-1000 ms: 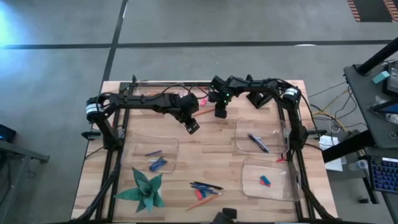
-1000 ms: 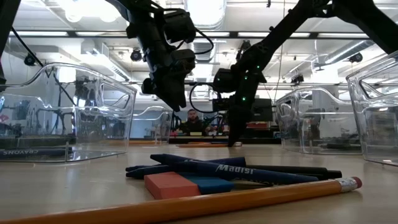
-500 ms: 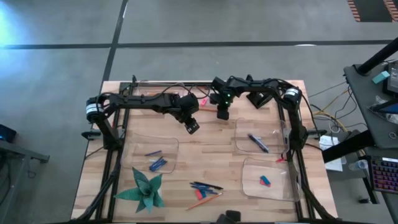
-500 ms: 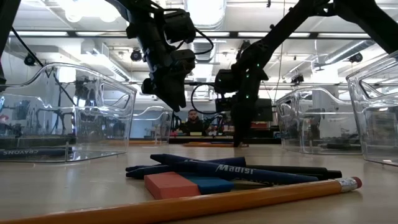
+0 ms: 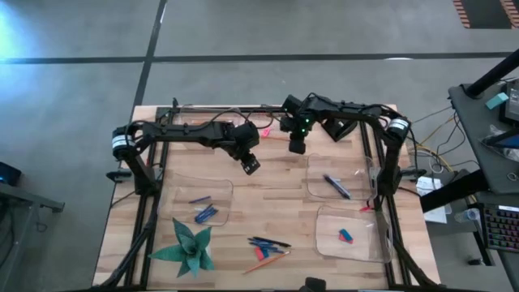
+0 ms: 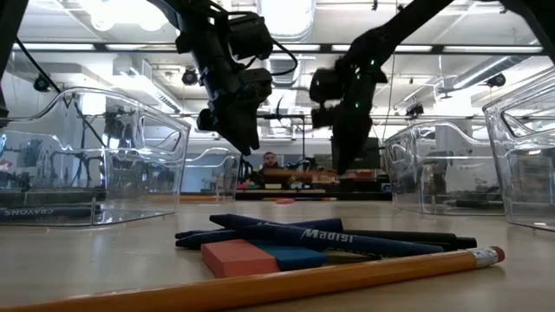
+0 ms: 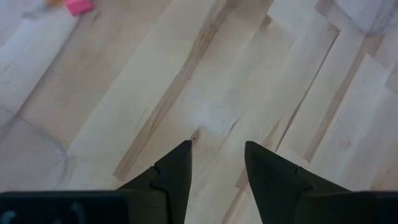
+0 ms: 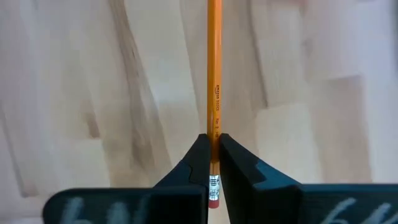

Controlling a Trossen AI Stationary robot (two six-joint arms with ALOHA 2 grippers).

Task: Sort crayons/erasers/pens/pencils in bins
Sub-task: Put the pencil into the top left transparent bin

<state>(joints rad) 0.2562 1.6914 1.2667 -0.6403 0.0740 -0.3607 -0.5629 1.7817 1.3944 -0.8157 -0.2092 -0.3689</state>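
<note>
My right gripper point(image 5: 297, 147) hangs over the far middle of the table, shut on an orange pencil point(image 8: 214, 74); in the low view the gripper point(image 6: 347, 165) is well above the wood. My left gripper point(image 5: 250, 165) hovers open over bare wood point(image 7: 214, 149), holding nothing. A pink eraser point(image 5: 264, 132) lies on the table beyond them. Crayons point(image 5: 203, 212) lie in the left bin point(image 5: 199, 195), pens point(image 5: 336, 185) in the right bin point(image 5: 332, 174), erasers point(image 5: 346, 236) in the near right bin point(image 5: 345, 235). My right gripper pinches the pencil's shaft just ahead of its metal band and eraser point(image 8: 214, 140) between its two fingers point(image 8: 198, 162). The fingers come from above, slanting down, and lie across the pencil. The pencil point(image 6: 299, 174) is lifted clear of the table, about level.
Near the front edge lies a loose heap of pens, an eraser and a pencil point(image 5: 268, 247). A green leafy plant point(image 5: 190, 247) sits at the near left. Bare wood shows between the bins in the table's middle.
My right gripper has risen from the table and drifted a little toward the right edge. The pencil has come up with it, lifted clear of the wood. My left gripper has kept still.
</note>
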